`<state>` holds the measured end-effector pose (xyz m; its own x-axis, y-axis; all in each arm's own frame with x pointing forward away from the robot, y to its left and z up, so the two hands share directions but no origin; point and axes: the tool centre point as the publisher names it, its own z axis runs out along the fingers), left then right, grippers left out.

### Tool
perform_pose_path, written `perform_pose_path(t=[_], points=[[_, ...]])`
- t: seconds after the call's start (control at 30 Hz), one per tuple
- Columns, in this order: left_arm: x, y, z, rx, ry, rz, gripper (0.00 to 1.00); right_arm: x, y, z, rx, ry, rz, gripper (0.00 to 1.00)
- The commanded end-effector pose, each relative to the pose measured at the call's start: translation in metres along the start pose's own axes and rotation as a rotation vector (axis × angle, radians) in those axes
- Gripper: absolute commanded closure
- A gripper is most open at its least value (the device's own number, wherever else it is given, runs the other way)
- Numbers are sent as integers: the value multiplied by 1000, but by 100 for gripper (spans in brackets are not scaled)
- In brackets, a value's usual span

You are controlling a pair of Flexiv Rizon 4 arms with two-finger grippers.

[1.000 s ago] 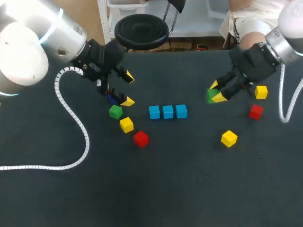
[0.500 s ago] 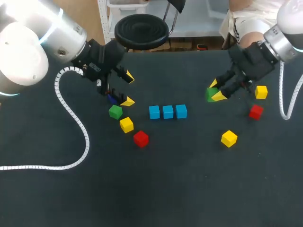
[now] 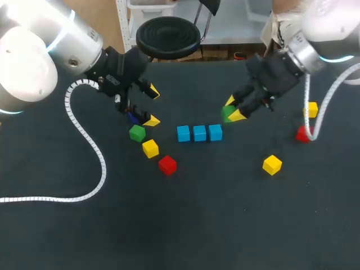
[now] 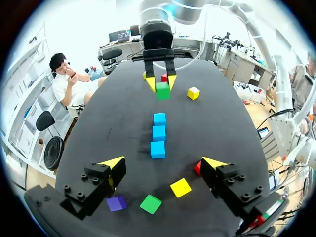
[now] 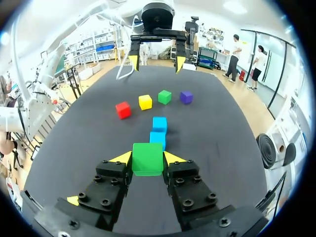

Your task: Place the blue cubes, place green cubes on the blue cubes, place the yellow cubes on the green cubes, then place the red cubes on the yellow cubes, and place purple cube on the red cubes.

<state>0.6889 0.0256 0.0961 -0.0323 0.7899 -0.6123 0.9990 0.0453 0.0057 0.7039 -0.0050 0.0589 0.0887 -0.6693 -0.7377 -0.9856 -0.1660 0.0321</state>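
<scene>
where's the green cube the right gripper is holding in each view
Head view: held green cube in the right gripper, just up and right of the blue cube row.
Left wrist view: held green cube far ahead of the left gripper, past the row's far end, between the other arm's yellow tips.
Right wrist view: held green cube clamped between its own fingers, the row just beyond.
Shared landmark: the blue cube row.

Head cam is looking down from above/behind at table [image 3: 185, 225]; wrist cams are sitting low, facing each other, all 3 sharing blue cube row [image 3: 199, 133].
</scene>
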Motion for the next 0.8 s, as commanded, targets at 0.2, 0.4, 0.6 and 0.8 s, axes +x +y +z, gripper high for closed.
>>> perform_pose_path(t=[0.2,0.4,0.6,0.8], points=[[0,2,0,3,2,1,0,-6,-15,29,-37,-20,18,100],[0,2,0,3,2,1,0,-5,-14,39,-26,0,38,100],[0,2,0,3,2,1,0,-5,-12,48,-32,18,56,100],[0,2,0,3,2,1,0,-1,-8,55,-40,38,72,100]])
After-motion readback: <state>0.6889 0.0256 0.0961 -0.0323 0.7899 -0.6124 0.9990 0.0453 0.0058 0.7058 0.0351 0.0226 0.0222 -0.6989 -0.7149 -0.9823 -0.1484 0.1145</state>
